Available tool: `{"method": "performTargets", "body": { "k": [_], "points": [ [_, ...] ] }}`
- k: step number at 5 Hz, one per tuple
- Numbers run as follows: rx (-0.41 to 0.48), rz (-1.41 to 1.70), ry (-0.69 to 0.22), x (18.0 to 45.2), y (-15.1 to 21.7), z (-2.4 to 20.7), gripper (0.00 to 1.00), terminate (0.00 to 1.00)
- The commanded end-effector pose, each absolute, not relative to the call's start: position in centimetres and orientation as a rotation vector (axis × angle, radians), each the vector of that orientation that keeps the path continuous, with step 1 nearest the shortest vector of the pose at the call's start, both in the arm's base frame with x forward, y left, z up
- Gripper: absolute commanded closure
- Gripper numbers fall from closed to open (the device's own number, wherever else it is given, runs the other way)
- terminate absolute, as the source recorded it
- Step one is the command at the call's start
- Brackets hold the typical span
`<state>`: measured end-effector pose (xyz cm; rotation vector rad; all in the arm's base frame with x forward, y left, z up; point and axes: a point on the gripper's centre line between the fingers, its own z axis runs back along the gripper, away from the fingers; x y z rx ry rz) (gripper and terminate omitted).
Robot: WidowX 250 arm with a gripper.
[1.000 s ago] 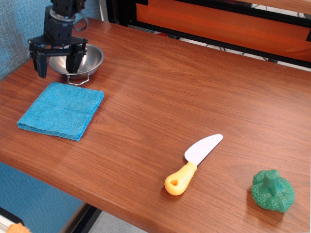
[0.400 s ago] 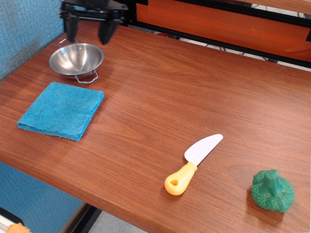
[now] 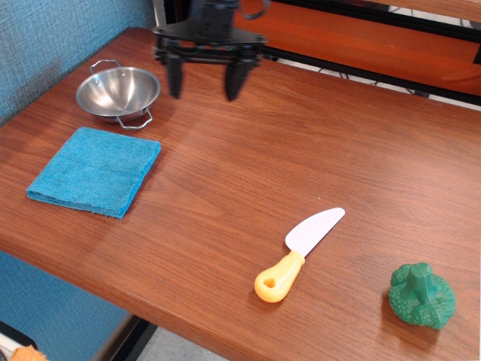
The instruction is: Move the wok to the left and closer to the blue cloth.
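The wok is a small shiny steel pan with two wire loop handles. It sits upright at the far left of the wooden table, just behind the blue cloth, which lies flat and folded. A narrow strip of table separates them. My gripper is black, open and empty. It hangs above the table to the right of the wok, clear of it, with both fingers pointing down.
A toy knife with a yellow handle lies at centre right. A green toy broccoli sits near the front right edge. A blue wall runs along the left side. An orange and black frame stands behind the table.
My gripper was down at the wok with fingers spread over its rim. It lifted away and moved right, open and empty. The wok has stayed in place behind the cloth.
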<state>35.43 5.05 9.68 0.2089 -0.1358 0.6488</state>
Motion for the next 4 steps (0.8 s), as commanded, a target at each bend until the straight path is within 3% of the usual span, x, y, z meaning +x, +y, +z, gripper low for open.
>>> {"method": "performTargets", "body": {
  "k": [1,2,3,4],
  "points": [
    [0.121,0.433,-0.202,33.3,-1.7,12.5,0.0,0.0],
    [0.113,0.418,-0.141,32.2,-1.1,12.3,0.0,0.0],
    [0.113,0.418,-0.141,32.2,-1.1,12.3,0.0,0.0],
    [0.113,0.418,-0.141,32.2,-1.1,12.3,0.0,1.0]
  ]
}}
